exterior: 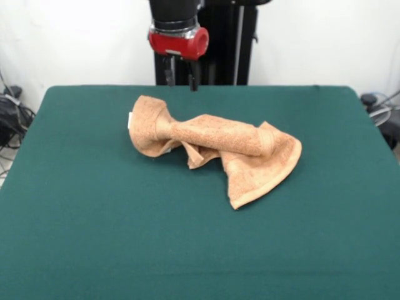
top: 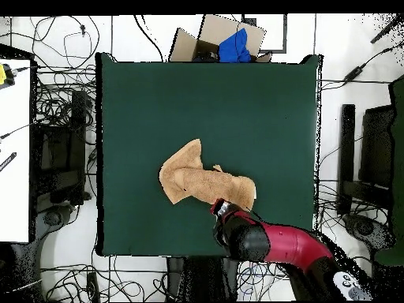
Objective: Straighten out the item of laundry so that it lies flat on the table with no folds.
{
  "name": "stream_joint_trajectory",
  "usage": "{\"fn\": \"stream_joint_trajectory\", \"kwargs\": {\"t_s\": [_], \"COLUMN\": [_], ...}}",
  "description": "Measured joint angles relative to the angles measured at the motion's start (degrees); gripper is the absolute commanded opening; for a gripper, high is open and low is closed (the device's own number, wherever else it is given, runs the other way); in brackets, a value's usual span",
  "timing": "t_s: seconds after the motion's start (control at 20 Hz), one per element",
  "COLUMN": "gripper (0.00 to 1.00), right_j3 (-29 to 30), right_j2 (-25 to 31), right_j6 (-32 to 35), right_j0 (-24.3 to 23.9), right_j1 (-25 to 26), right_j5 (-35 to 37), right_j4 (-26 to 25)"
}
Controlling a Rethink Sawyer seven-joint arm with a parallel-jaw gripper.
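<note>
The item of laundry (exterior: 215, 142) is a light-orange towel lying twisted and bunched near the middle of the dark green table (exterior: 94, 212). A rolled part runs across its middle, a flatter flap spreads toward the near right, and a tiny white tag shows at its left end. From overhead the laundry (top: 201, 181) sits slightly toward the robot's side of the table (top: 158, 102). My gripper (exterior: 181, 74) hangs above the table's far edge, behind the towel's left end, apart from it and holding nothing. Its two dark fingers (exterior: 194, 77) stand apart, so it is open. The overhead view puts the gripper (top: 221, 208) beside the towel's end.
A cardboard box with a blue object (top: 233, 46) stands past the table's far edge in the overhead view. Cables and equipment (top: 55, 158) crowd the floor on both sides. The red and black arm (top: 284, 245) reaches in over the table's edge.
</note>
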Motion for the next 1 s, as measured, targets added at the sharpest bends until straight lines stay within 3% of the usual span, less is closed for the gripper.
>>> {"fn": "stream_joint_trajectory", "kwargs": {"t_s": [0.35,1.0], "gripper": [1.0,1.0], "right_j3": [-0.3,-5.5], "right_j2": [0.8,0.0], "right_j6": [0.0,0.0], "right_j0": [-0.1,2.5], "right_j1": [-0.7,-0.5], "right_j5": [1.3,1.4], "right_j4": [-0.9,-7.9]}}
